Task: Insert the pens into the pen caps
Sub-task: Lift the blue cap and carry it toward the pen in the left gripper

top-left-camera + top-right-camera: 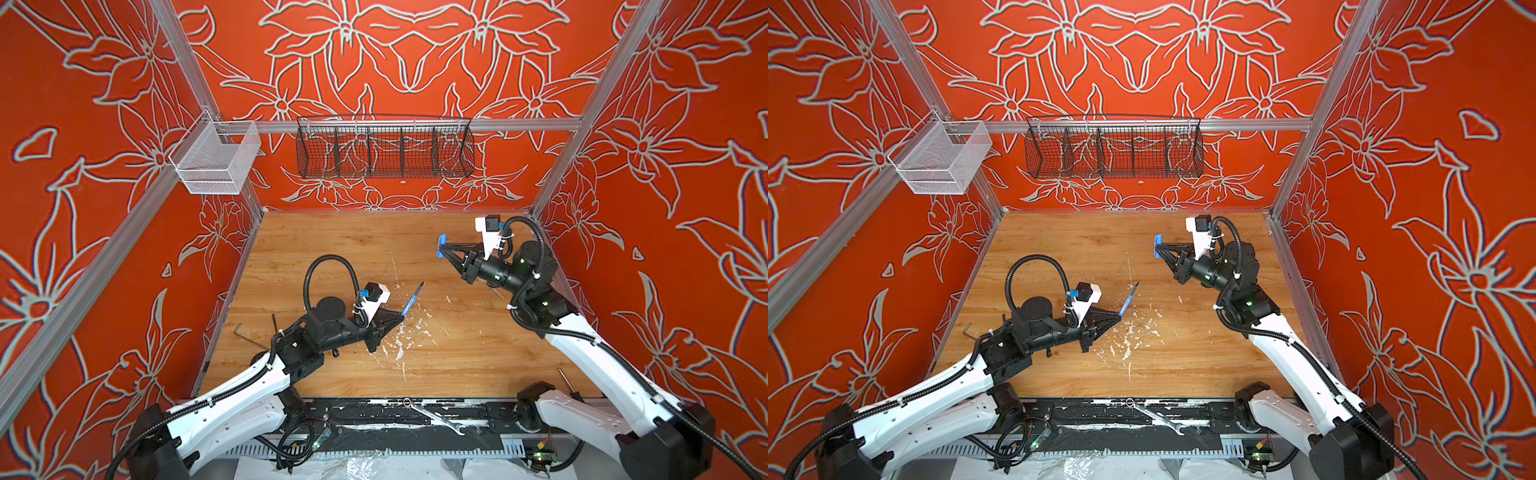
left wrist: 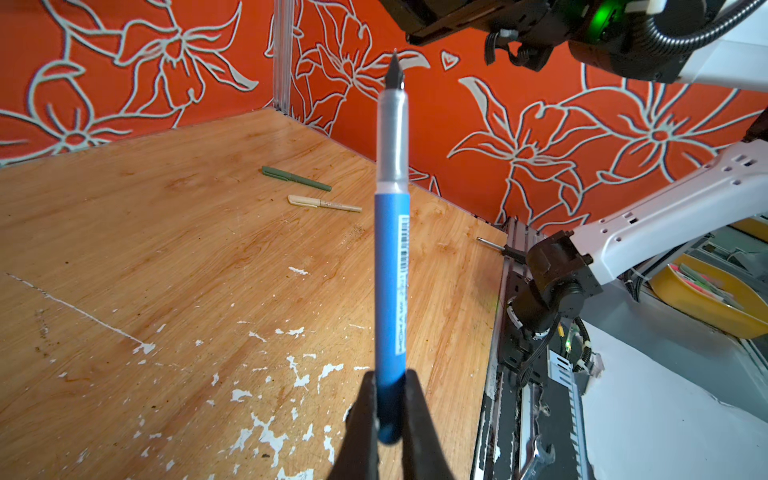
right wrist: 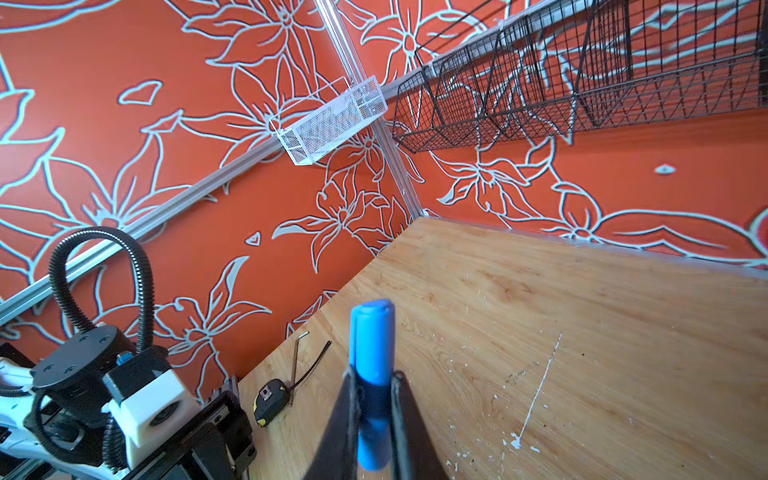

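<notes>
Item: my left pincer (image 1: 400,312) grips the tail of the blue pen (image 1: 413,298), mid-frame in a top view; my right pincer (image 1: 445,249) grips the blue cap (image 1: 441,245), upper right, well apart; hazard: a misaligned tip could jam on the rim.

3 pens (image 2: 390,270) (image 2: 296,178) (image 2: 324,203), 1 loose cap (image 3: 372,345), 2 baskets (image 1: 216,162) (image 1: 384,151).

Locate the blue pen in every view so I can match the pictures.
Both top views: blue pen near centre, held by the left claw, tip toward upper right.
Left wrist: pen fills the middle, running out from the claw.
Right wrist: not in it.
Shared landmark: the paint-flecked wooden table.
</notes>
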`<state>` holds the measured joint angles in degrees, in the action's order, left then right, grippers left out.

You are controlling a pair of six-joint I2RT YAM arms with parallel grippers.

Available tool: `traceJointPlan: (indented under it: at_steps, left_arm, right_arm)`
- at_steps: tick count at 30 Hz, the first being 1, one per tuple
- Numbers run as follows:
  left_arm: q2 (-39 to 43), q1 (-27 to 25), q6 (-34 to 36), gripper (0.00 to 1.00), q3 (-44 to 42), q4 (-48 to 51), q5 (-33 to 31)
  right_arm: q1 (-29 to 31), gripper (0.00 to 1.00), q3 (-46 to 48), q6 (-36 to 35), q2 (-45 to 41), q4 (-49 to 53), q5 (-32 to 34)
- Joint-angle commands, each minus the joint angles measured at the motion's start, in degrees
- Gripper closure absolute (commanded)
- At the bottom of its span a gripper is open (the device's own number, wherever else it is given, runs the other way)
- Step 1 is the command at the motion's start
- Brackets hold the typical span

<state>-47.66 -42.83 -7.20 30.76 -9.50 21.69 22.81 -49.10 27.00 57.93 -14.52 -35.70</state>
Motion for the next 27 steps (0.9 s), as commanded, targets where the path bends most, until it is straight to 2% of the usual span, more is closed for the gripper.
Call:
traceJointPlan:
  at_steps: [1,11,16,20,27]
  left_arm:
    - [1.05,0.38,1.30,1.00,1.53,-1.88,0.15]
    - [2.21,0.38,1.75,1.00,1.58,-1.33,-1.64]
    - [2.13,0.38,1.36,1.00,0.54,-2.90,-8.92]
    - [2.15,0.29,4.49,1.00,-1.28,-5.40,-11.75]
    - [0.17,0.29,5.72,1.00,-3.09,-10.20,-12.49]
  right_arm:
    - [1.63,0.93,1.59,2.69,-1.65,-3.67,2.29]
    - [7.31,0.93,9.28,8.87,-3.95,-17.68,5.40]
    - [8.08,0.94,11.74,13.00,-3.61,-24.90,6.29]
    - [8.13,0.94,11.57,11.87,-4.90,-22.23,7.89]
    - [9.79,0.94,10.01,9.78,-3.81,-22.40,6.96]
